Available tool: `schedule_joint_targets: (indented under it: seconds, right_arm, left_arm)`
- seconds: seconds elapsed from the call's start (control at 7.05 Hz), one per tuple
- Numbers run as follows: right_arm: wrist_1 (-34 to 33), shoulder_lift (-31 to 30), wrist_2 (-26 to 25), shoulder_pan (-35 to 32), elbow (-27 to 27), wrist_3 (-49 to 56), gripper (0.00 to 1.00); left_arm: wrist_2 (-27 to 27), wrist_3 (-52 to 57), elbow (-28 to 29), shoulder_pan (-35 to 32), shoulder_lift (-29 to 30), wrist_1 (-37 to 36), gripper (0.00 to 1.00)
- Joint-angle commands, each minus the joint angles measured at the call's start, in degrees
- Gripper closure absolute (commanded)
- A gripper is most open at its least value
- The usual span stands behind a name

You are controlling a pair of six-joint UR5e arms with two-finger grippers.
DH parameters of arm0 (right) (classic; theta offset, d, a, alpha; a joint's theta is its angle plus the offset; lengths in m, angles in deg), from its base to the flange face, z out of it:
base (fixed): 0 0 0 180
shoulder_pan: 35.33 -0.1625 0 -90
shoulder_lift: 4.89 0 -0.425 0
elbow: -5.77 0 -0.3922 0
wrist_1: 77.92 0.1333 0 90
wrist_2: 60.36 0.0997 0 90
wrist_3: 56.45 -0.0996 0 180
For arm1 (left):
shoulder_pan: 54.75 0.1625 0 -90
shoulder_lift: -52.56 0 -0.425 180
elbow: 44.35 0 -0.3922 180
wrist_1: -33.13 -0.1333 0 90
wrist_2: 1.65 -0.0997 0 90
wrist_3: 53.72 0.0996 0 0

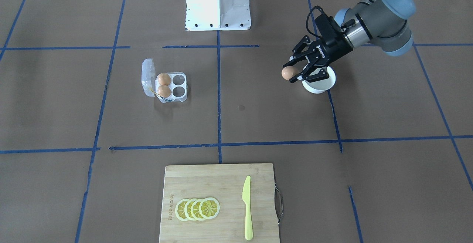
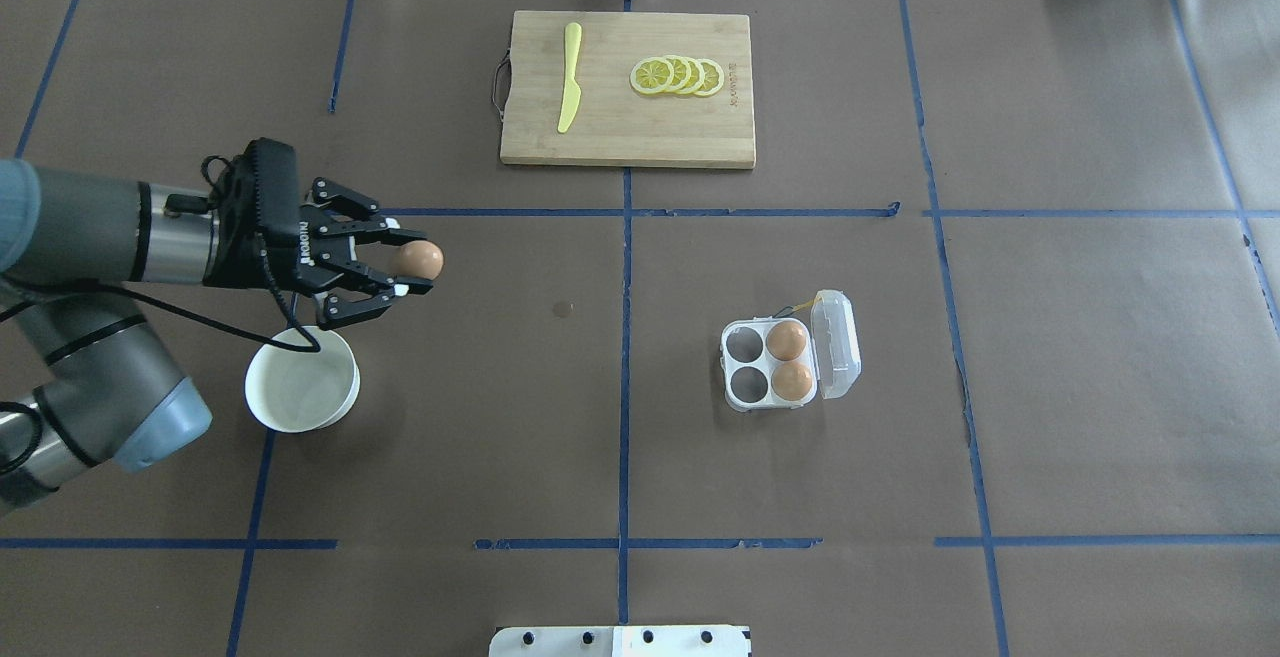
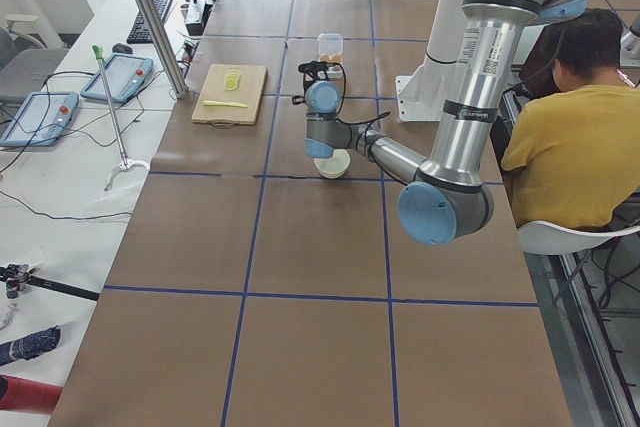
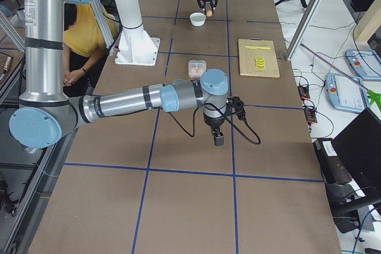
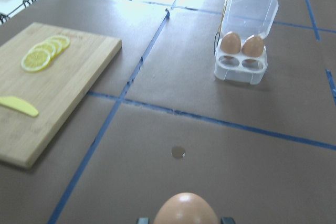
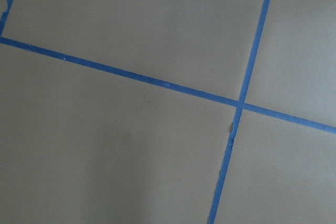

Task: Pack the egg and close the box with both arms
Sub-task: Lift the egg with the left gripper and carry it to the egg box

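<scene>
My left gripper (image 2: 412,259) is shut on a tan-brown egg (image 2: 422,259) and holds it above the table, just past the white bowl (image 2: 300,395). The wrist view shows the egg (image 5: 185,211) at the bottom edge, between the fingers. The clear four-cell box (image 2: 772,367) stands to the right of centre with its lid (image 2: 838,345) open. Two eggs (image 2: 788,340) fill the cells next to the lid, and the two other cells are empty. My right gripper (image 4: 218,139) shows only in the exterior right view, hanging over bare table; it is open.
A wooden cutting board (image 2: 700,137) with lemon slices (image 2: 678,76) and a yellow knife (image 2: 570,77) lies at the far side. The white pedestal base (image 1: 218,4) stands on the robot's side. Blue tape lines cross the brown table.
</scene>
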Motion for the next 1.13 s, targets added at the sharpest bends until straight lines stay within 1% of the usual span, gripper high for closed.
schedule_joint_targets:
  seconds: [0.0,0.14,0.28,0.43,0.57,0.71,0.85,0.99]
  right_arm:
    - [0.0,0.0,0.0,0.0,-0.01,0.0,0.0]
    - [0.0,0.09,0.0,0.0,-0.01,0.0,0.0]
    - [0.0,0.09,0.0,0.0,-0.01,0.0,0.0]
    - [0.0,0.17,-0.09,0.0,-0.09,0.0,0.0]
    - [0.0,0.18,-0.09,0.0,-0.35,0.0,0.0]
    - [0.0,0.26,-0.09,-0.09,-0.36,0.0,0.0]
    - [0.09,0.18,0.0,-0.09,-0.36,-0.44,0.0]
    - [0.09,0.35,-0.09,-0.17,-0.36,-0.61,0.0]
  left_arm:
    - [-1.3,0.42,5.88,2.98,8.73,5.13,1.0]
    - [-11.49,0.51,6.33,9.53,10.5,6.54,1.0]
    - [-21.51,0.51,9.82,16.38,14.69,6.47,0.96]
    - [-25.53,0.85,14.64,19.84,19.52,6.47,0.93]
    - [-29.31,0.86,17.3,22.75,22.0,6.38,0.92]
    - [-33.44,0.68,21.59,24.69,25.94,5.95,0.9]
    - [-35.66,0.6,25.11,25.76,28.59,5.77,0.86]
    - [-35.77,0.51,25.75,25.94,28.71,5.68,0.8]
